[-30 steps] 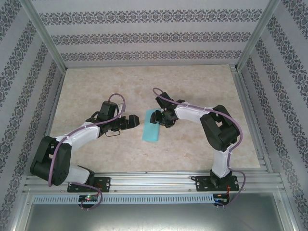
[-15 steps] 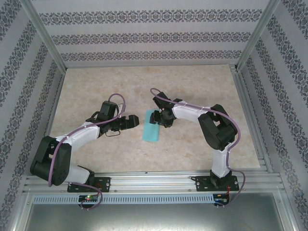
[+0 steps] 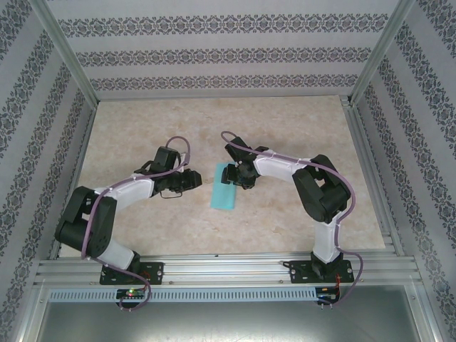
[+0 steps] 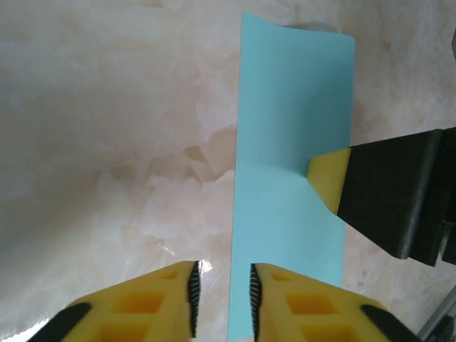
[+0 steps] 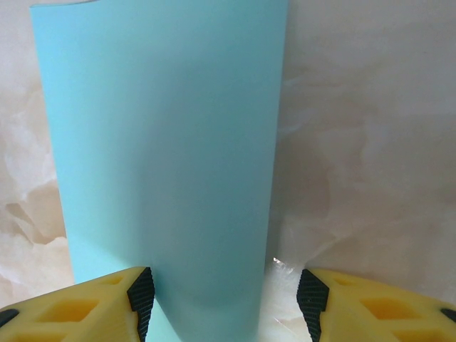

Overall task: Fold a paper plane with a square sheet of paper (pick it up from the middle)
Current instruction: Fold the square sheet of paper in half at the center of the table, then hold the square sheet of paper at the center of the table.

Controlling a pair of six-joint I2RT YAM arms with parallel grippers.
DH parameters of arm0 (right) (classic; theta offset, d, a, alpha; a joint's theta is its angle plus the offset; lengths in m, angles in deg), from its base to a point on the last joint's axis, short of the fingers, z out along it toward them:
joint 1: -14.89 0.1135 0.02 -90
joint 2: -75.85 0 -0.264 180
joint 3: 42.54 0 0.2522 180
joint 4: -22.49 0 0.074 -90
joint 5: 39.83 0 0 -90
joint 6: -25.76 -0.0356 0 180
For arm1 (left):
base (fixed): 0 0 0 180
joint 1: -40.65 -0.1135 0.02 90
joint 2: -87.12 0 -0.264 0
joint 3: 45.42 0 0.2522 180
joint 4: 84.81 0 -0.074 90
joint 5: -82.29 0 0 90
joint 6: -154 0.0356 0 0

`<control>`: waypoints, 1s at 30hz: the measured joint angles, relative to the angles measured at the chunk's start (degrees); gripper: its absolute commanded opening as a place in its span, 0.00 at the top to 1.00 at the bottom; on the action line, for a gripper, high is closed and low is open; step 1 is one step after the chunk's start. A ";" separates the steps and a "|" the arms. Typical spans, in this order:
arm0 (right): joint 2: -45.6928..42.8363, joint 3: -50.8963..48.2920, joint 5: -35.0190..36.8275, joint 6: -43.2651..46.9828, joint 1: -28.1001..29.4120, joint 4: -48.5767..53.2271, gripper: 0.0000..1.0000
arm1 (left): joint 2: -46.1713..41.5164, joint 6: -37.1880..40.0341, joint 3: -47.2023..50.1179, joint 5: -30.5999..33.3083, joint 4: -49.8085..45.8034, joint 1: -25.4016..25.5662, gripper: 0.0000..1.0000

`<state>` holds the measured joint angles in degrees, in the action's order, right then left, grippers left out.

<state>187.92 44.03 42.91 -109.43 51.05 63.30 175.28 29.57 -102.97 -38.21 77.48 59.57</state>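
From above, the sheet of paper (image 3: pixel 225 189) lies mid-tabletop (image 3: pixel 299 121) as a long, narrow teal strip. The left gripper (image 3: pixel 196 179) is just beside its left edge and the right gripper (image 3: pixel 234 174) over its far end.

From the left wrist, the strip looks plain. The left jaws are narrow, seemingly empty, and a right fingertip (image 4: pixel 329 178) rests on the strip.

From the right wrist, the jaws stand wide and the paper bows slightly.

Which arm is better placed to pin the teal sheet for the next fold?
Right, probably. The right gripper stands open at the far end of the sheet, with one fingertip resting on the paper. The left gripper, its jaws narrow, sits off to the side of the sheet, not touching it.
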 measured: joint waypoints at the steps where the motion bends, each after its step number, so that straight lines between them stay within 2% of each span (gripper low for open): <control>1: 0.09 0.13 0.02 -0.02 0.00 0.17 0.40 | 0.72 -0.31 -0.46 -0.04 0.04 0.15 0.81; 10: 0.22 0.31 0.20 -0.07 0.00 0.39 0.40 | 5.05 -1.73 -3.04 -1.03 0.61 2.14 0.90; 22: 0.26 0.31 0.37 -1.14 0.00 0.37 0.40 | 5.90 -3.19 -3.93 -0.72 0.96 2.51 0.92; 30: 0.26 0.31 0.52 -0.83 0.00 0.59 0.43 | 1.44 -5.53 -0.07 7.76 0.92 2.51 0.93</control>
<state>188.19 44.34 43.43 -110.26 51.05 63.89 176.73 24.04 -103.04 -30.45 78.40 62.08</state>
